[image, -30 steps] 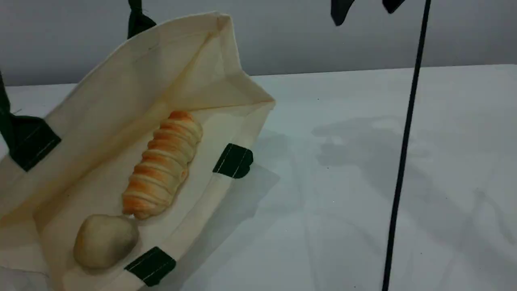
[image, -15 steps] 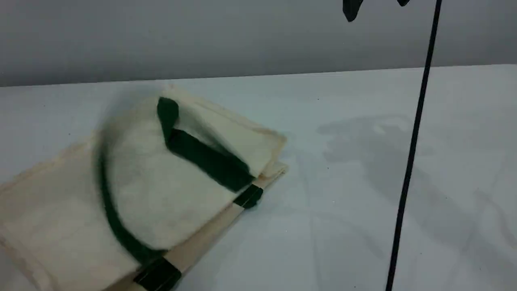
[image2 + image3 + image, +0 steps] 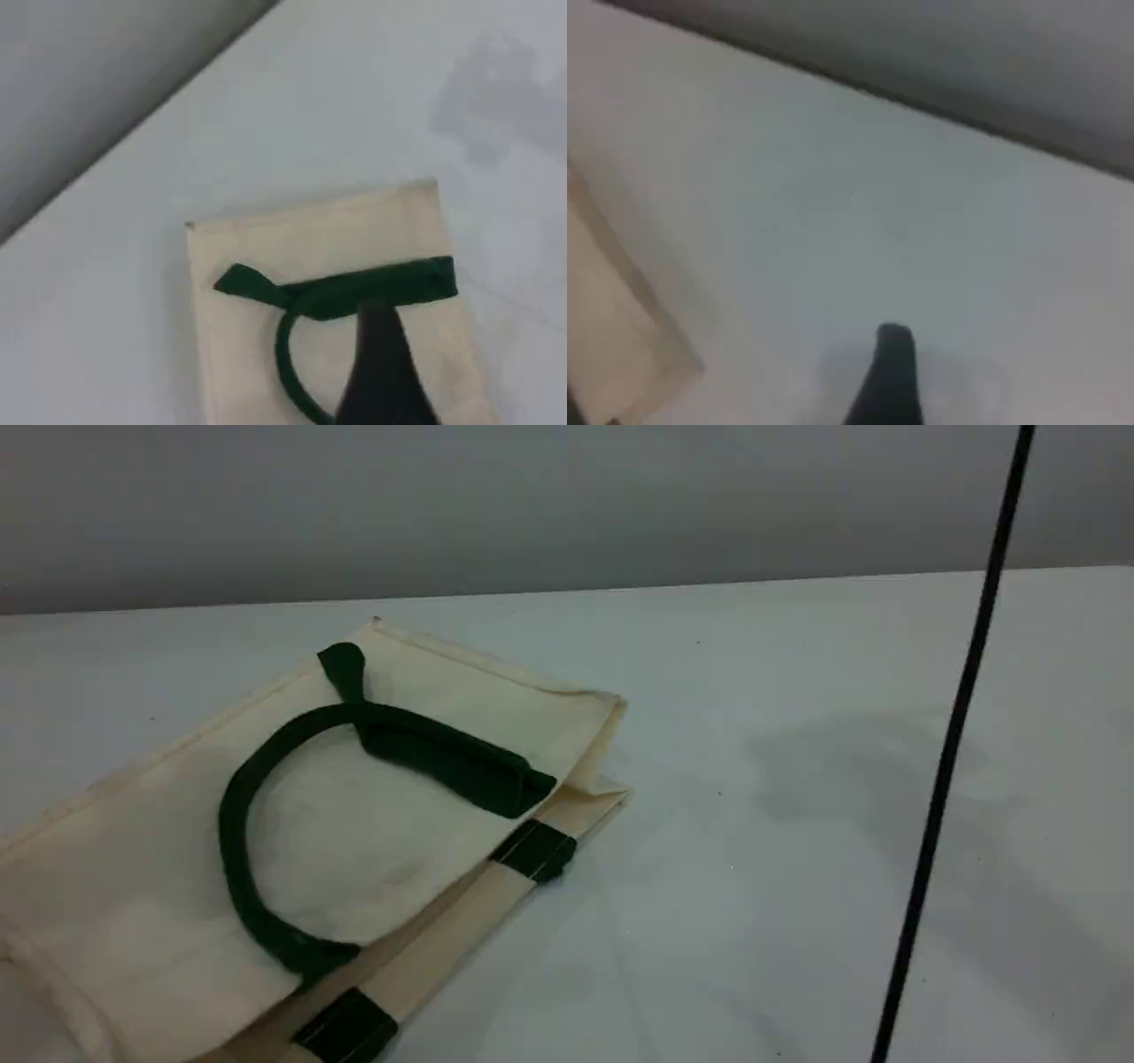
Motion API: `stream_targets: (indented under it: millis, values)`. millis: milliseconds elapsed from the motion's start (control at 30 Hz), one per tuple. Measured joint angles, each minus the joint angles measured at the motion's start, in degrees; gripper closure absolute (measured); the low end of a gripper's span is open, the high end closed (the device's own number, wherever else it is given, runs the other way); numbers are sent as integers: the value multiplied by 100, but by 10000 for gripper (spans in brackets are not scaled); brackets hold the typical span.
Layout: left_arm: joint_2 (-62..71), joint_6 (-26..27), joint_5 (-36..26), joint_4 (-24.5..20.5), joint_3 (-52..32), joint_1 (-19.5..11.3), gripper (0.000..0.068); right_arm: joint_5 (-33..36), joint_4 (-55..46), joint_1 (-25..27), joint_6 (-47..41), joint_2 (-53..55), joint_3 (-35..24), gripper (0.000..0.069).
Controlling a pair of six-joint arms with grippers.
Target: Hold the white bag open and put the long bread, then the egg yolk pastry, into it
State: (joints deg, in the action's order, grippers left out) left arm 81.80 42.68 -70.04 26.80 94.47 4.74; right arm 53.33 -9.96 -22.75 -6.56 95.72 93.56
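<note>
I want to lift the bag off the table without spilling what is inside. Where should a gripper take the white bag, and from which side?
Take the white bag by its dark green handle, probably from above. The bag lies collapsed flat on the table, and the handle's loop rests on its top panel, fully exposed. The curved stretch on the left looks easiest for a fingertip to slip under; the flat canvas offers an edge to pinch at the bag's mouth.

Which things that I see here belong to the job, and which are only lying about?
Belongs to the job:
- white bag, lying flat and closed on the table, green handle on top

Not part of the job:
- thin black cable hanging at the right

Bread and pastry are not visible now.
</note>
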Motion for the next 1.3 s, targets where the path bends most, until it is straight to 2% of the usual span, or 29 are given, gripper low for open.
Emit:
stream_targets:
  millis: [200, 467, 600, 900, 1300]
  values:
    - [-616, -232, 0, -12, 0, 0, 241, 395, 359, 0, 206, -946, -4, 102]
    - [-1622, -1185, -11, -781, 0, 0, 241, 1061, 427, -6, 256, -2187, -161, 102]
    - [-2118, -1614, 4, -890, -67, 0, 241, 1225, 644, -6, 271, -2946, -424, 102]
    - [-3736, -1887, -3, -878, -1349, 0, 241, 1615, 897, -6, 349, -5147, -1677, 102]
    - [-6353, -2569, 3, -865, -3932, 0, 241, 1676, 1346, -6, 727, -8384, -3777, 102]
